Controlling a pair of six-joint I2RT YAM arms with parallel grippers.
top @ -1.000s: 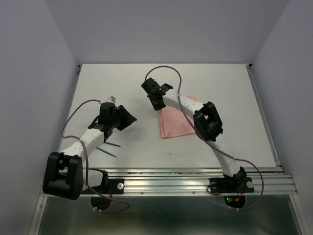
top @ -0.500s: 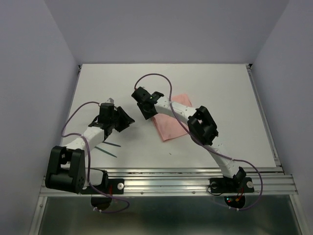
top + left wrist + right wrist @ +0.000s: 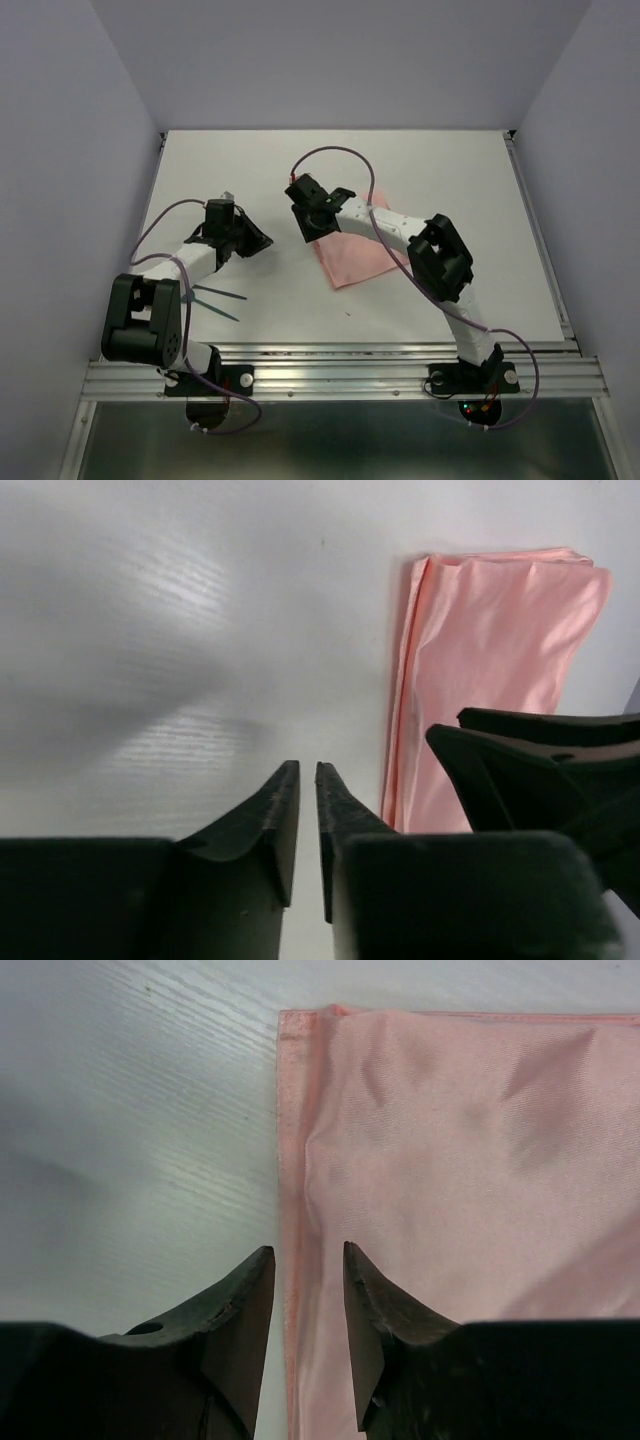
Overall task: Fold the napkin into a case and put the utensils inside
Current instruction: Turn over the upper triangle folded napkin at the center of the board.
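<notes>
Since a second ago, left claw [image 3: 307, 770] had narrowed, and napkin had swung to a tilt. It lay flat on counter [image 3: 470, 180]: salmon-pink, folded in layers, lightly creased, hemmed. Right claw [image 3: 305, 1252] hovered parted over napkin's left hem, gripping nothing. The left claw sat left of napkin, barely parted, empty. Teal utensils [image 3: 222, 298] lay well left of napkin.

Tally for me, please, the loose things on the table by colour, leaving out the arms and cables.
Salmon-pink napkin: 1
Teal utensils: 2 that show, lying near the left arm's base
Total: 3
</notes>
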